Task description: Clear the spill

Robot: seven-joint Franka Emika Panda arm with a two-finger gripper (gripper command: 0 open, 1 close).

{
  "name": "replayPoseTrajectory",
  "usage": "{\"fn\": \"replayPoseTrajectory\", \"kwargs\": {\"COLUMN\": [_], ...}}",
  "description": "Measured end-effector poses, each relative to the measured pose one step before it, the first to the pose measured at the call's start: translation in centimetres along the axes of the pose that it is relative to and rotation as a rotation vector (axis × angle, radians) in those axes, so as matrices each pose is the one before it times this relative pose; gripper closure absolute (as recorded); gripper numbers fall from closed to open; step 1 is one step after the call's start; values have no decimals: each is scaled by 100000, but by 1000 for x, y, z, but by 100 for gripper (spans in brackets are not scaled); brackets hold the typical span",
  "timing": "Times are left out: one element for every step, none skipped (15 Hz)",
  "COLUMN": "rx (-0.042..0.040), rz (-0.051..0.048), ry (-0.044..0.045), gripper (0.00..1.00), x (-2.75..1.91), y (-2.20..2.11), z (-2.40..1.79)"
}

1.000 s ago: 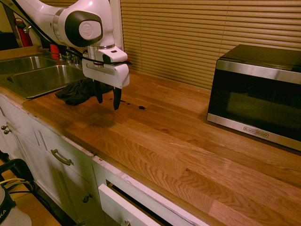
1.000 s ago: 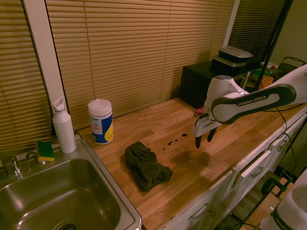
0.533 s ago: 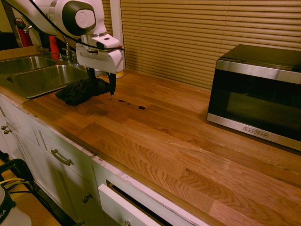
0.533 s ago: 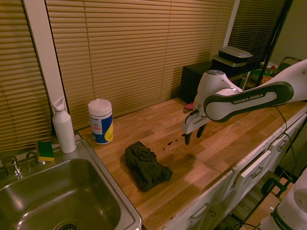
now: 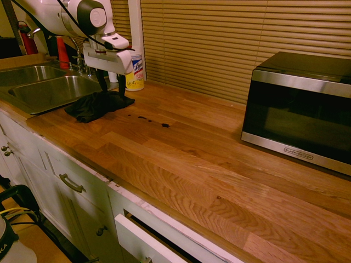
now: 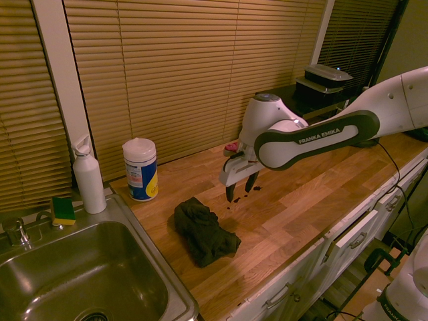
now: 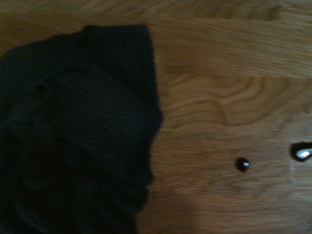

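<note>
Dark brown drops of the spill [image 5: 164, 125] are lying in a short line on the wooden countertop [image 5: 219, 164], just beside the crumpled black cloth [image 6: 204, 233], which is presumably being left there as the wiping tool. The gripper [image 6: 239, 190] is being held above the cloth's near edge, pointing down with its jaws spread and nothing between them. Open counter is being left toward the microwave [image 5: 299, 109]; the sink [image 6: 73, 281] rim and the wipes canister [image 6: 140, 168] are bounding the other side.
</note>
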State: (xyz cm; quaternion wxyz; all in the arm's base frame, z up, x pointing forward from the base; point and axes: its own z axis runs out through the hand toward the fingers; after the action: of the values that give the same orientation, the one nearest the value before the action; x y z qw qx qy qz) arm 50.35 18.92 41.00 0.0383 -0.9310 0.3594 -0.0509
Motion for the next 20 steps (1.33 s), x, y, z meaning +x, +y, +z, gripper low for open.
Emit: {"fn": "replayPoseTrajectory", "kwargs": {"rx": [492, 355, 196, 9, -414, -479, -381, -400, -645, -638, -474, -523, -718, -576, -525, -522, -282, -281, -203, -180], "rz": [-789, -722, -628, -513, -609, -793, -785, -832, -781, -669, -635, -620, -480, -279, 43, 153, 225, 173, 29, 71], "ry": [-588, -213, 122, -170, -449, -485, -283, 24, 63, -36, 6, 19, 211, -331, -510, -231, 74, 22, 61, 13], "gripper": [0, 0, 0, 0, 0, 0, 0, 0, 0, 0, 0, 0, 100, 100, 100, 100, 100, 100, 100, 100], "x": [-777, -729, -553, -657, -759, -764, -676, -665, -533, -398, -315, -215, -123, -126, -70, 22, 35, -18, -14, 42], "y": [-1186, -1052, -942, -880, -744, -626, -519, -492, -355, -347, -336, -352, -319, -325, -289, -155, -159, -110, -30, 6], "z": [214, 190, 202, 367, 536, 527, 559, 647, 645, 626, 541, 527, 557, 574, 581, 463, 212, 38, -19, 41]}}
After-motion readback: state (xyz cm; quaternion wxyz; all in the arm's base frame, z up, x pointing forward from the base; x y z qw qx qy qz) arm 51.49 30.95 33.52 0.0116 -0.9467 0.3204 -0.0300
